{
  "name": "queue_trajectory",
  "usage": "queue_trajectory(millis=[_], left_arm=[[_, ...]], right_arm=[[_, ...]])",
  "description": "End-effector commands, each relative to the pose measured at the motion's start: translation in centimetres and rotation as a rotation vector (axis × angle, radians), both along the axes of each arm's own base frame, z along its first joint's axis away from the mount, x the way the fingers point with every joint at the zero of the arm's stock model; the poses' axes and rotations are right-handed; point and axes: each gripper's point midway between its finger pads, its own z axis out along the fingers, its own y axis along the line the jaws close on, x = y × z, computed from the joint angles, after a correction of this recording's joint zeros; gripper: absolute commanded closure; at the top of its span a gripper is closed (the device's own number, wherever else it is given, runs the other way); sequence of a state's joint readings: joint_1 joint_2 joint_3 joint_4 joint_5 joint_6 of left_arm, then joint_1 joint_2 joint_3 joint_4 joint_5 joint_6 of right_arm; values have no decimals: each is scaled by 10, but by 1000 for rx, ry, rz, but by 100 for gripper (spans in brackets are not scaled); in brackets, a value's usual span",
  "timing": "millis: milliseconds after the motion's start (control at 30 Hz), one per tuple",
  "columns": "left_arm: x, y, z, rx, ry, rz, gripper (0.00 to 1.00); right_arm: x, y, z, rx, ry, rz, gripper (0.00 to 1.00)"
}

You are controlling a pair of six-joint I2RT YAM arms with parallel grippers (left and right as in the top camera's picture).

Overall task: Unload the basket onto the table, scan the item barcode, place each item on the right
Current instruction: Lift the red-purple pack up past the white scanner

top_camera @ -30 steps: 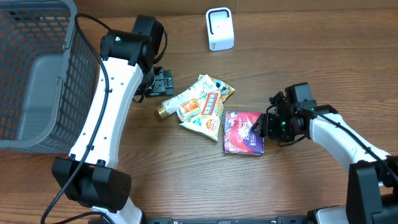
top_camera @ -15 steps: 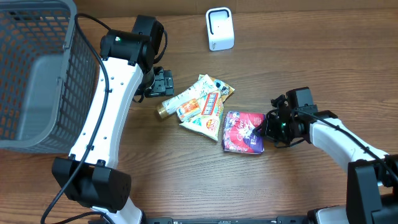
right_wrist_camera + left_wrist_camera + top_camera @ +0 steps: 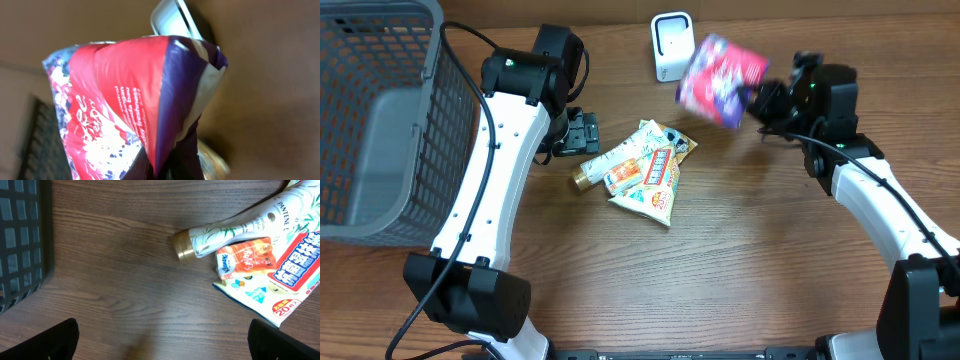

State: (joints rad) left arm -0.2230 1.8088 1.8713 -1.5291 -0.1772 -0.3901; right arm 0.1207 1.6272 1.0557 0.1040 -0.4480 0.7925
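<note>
Your right fingers [image 3: 763, 99] are clamped on one edge of the purple packet [image 3: 720, 68], which hangs in the air at upper centre, just beside the white scanner [image 3: 672, 47]; on so thin a grip it could swing, crumple or slip and hide its barcode. Your left fingers [image 3: 55, 340] stand wide apart over the table [image 3: 620, 280]. The grey basket [image 3: 450, 120] at upper left shows nothing inside

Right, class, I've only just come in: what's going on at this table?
The right end effector is shut on a red and purple packet, holding it in the air close to the white scanner at the back of the table. The left end effector hangs open beside the gold-capped bottle and the flat packs lying mid-table. A grey basket stands at the left.
</note>
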Motion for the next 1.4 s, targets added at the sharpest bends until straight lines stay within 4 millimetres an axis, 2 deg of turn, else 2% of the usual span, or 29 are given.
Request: queue_trajectory(millis=[0,67,133,267,367,433,533,633,833,967,1067,1133,1267,1367], left_arm=[[2,2,-2,13,1,8,0],[2,2,-2,13,1,8,0],[2,2,-2,13,1,8,0],[2,2,-2,13,1,8,0],[2,2,-2,13,1,8,0],[2,2,-2,13,1,8,0],[2,2,-2,13,1,8,0],[2,2,-2,13,1,8,0],[2,2,-2,13,1,8,0],[2,2,-2,13,1,8,0],[2,2,-2,13,1,8,0],[2,2,-2,13,1,8,0],[2,2,-2,13,1,8,0],[2,2,-2,13,1,8,1]], right_arm=[[27,-10,22,122,-46,-172,96],[42,-4,28,187,-69,-189,96],[58,7,25,221,-52,-184,96],[98,36,22,181,-22,-105,96],[124,38,18,80,32,-123,96],[132,36,16,49,65,-148,96],[137,44,20,46,53,-122,96],[136,51,14,43,60,-111,96],[137,72,-14,33,92,-80,96],[138,75,-25,29,102,-77,96],[140,61,-20,-16,77,-76,96],[142,42,-10,-58,68,-99,96],[139,-24,15,-121,107,-227,96],[130,-88,30,-131,153,-329,96]])
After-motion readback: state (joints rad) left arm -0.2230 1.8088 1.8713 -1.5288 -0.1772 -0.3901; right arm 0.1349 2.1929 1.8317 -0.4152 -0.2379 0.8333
